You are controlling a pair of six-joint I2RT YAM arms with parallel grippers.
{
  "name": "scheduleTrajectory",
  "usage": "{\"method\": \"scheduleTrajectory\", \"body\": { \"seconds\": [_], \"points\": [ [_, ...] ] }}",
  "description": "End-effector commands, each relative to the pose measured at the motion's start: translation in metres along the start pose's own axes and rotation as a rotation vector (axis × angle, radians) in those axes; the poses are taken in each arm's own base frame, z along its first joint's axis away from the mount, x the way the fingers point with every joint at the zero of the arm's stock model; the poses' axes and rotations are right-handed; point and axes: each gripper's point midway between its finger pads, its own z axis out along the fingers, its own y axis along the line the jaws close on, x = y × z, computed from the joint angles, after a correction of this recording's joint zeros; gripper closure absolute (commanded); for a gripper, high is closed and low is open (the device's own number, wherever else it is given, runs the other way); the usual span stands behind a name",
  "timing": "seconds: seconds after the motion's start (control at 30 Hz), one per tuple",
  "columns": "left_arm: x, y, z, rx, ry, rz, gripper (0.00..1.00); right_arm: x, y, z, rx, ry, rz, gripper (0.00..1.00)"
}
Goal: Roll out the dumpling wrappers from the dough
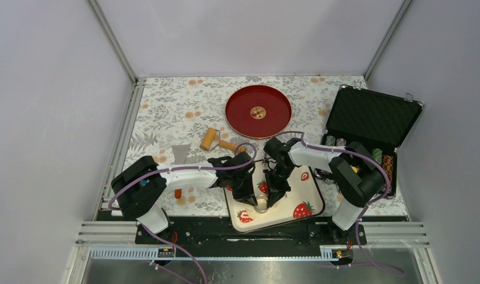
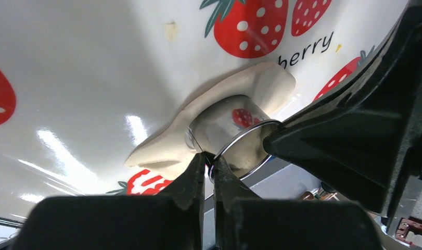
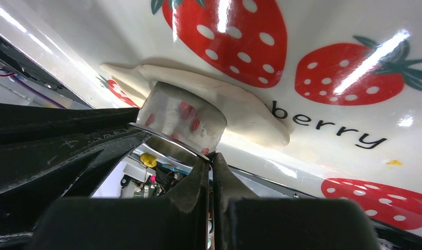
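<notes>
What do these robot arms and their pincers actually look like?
Both arms match: the left arm and right arm have white links between chunky black joints, each trailed by a looping purple cable. The left gripper and right gripper are matte black, with two fingers tapering to wedge-shaped tips.

Bright, even overhead light, soft shadows. Glare streaks the strawberry board [image 3: 375, 57] toward two o'clock in the right wrist view; foreground at six o'clock seems blurred.
</notes>
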Motion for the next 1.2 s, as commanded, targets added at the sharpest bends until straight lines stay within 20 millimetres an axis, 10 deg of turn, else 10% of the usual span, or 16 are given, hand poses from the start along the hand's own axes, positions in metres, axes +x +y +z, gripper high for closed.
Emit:
{"method": "scheduleTrajectory", "body": {
  "seconds": [0.0,0.77,1.17],
  "points": [
    [-0.011,0.089,0.045,-0.325,-0.151,-0.027,1.00,-0.026,-0.035,0.035,0.184,-0.112,-0.127,1.00],
    [-0.037,0.039,0.011,-0.285,-0.240,0.082,0.66,-0.026,0.012,-0.014,0.083,-0.180,-0.174,0.75],
    [-0.044,0.024,-0.012,-0.289,-0.272,0.115,0.57,-0.024,0.018,-0.039,0.119,-0.211,-0.187,0.43]
  ]
}}
